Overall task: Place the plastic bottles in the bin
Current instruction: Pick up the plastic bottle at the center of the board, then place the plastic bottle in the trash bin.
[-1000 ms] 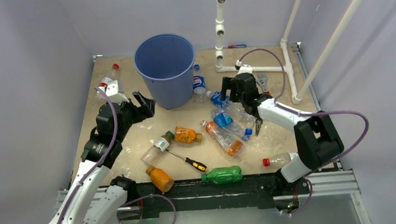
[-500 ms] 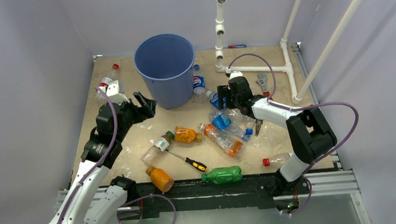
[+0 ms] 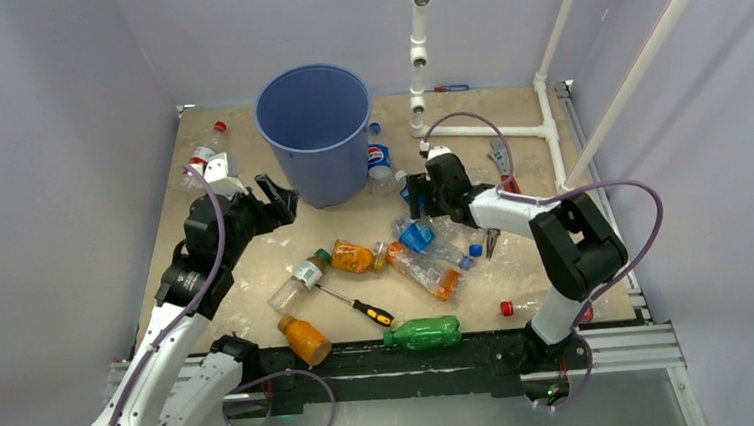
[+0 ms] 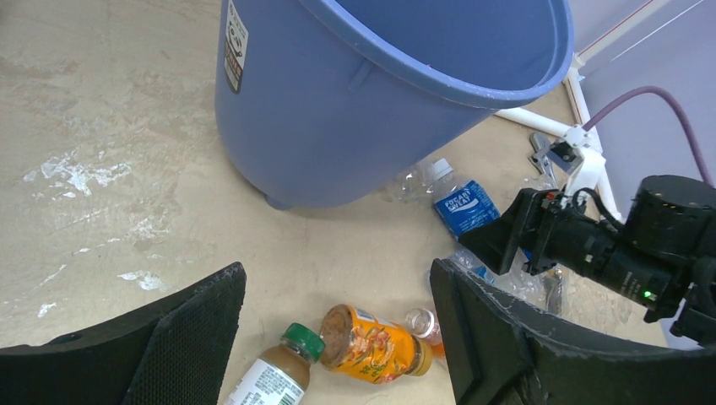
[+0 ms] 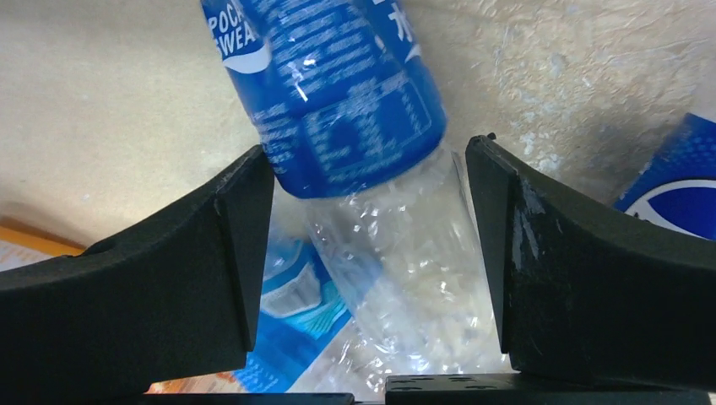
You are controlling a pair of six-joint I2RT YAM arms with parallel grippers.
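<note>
Top view: right gripper (image 3: 418, 195) sits over the Pocari bottle (image 3: 402, 183) at frame centre. Only the bottle's cap end peeks out at the gripper's left side. Right wrist view: same bottle's cap end is cut off at the top edge. A second blue-label bottle (image 5: 675, 198) is cut off at the right edge. A third blue-label bottle (image 5: 295, 295) is half buried under the crumpled clear body. Left wrist view: bin (image 4: 338, 126) rim is cut off at top, white-label bottle (image 4: 270, 384) cut off at bottom.

Right arm: elbow folded at right of frame, forearm running left. Fingers (image 5: 194, 253) are spread wide either side of the Pocari bottle, not clamped. A strip of table (image 5: 523, 67) shows between the label and the right-hand finger. Left arm: reaches up from lower left, left gripper (image 3: 282, 198) just left of the bin base. Its jaws are wide apart with nothing between them.

Pocari bottle lies flat near the bin's right side. Long axis is diagonal, cap toward upper left, toward the bin wall.
</note>
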